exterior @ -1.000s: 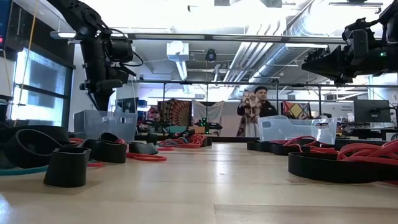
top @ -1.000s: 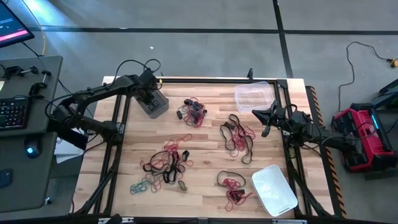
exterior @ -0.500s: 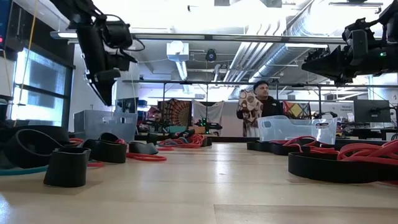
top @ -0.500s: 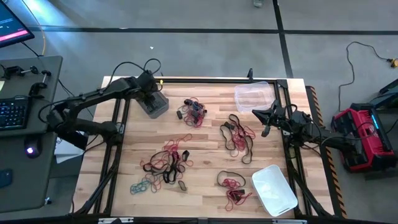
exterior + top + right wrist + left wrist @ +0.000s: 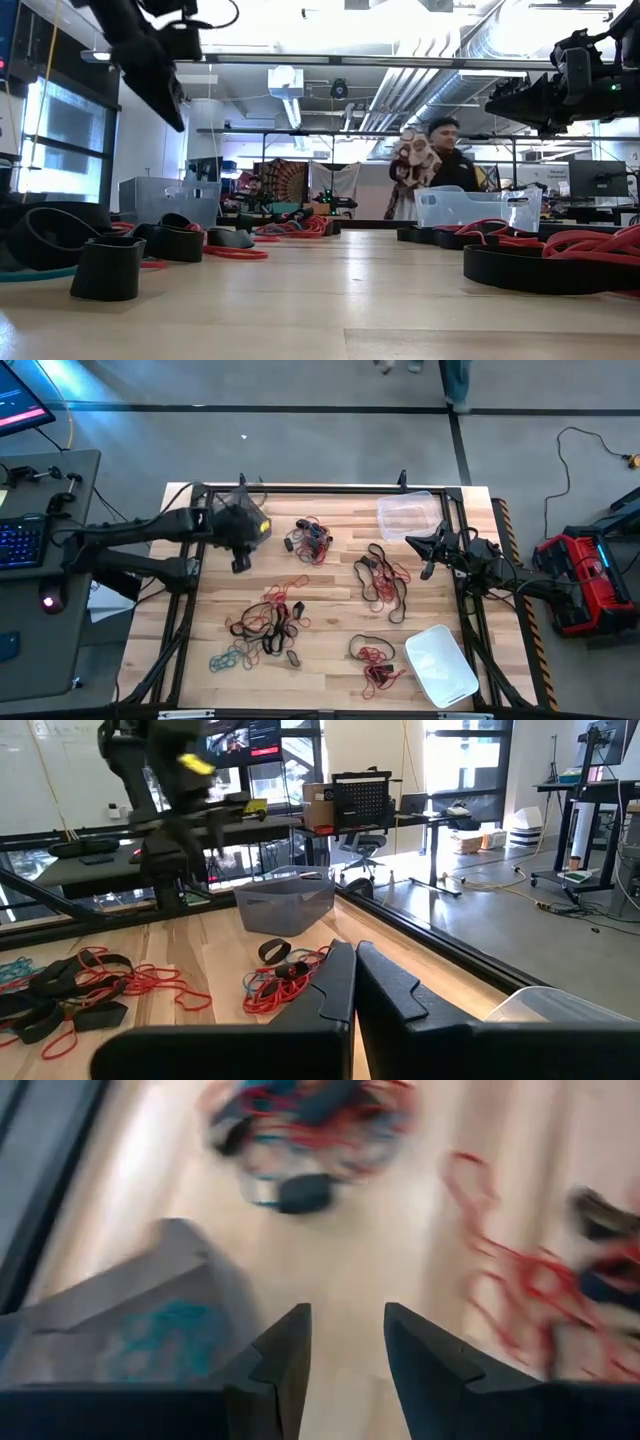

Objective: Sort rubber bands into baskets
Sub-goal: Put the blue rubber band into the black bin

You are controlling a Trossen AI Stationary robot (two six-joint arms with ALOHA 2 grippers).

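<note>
Left claw (image 5: 345, 1342) hangs empty, fingers apart, just past the grey basket (image 5: 130, 1320) holding teal bands (image 5: 165, 1335). Ahead on the surface lie mixed rubber bands (image 5: 268, 622); best single out one colour, descend squarely.

Wooden table (image 5: 330, 615) carries 3 baskets (image 5: 440, 665) and scattered rubber bands (image 5: 268, 620).

Left end effector (image 5: 240, 563) (opened) off grey basket (image 5: 283, 907)
</note>
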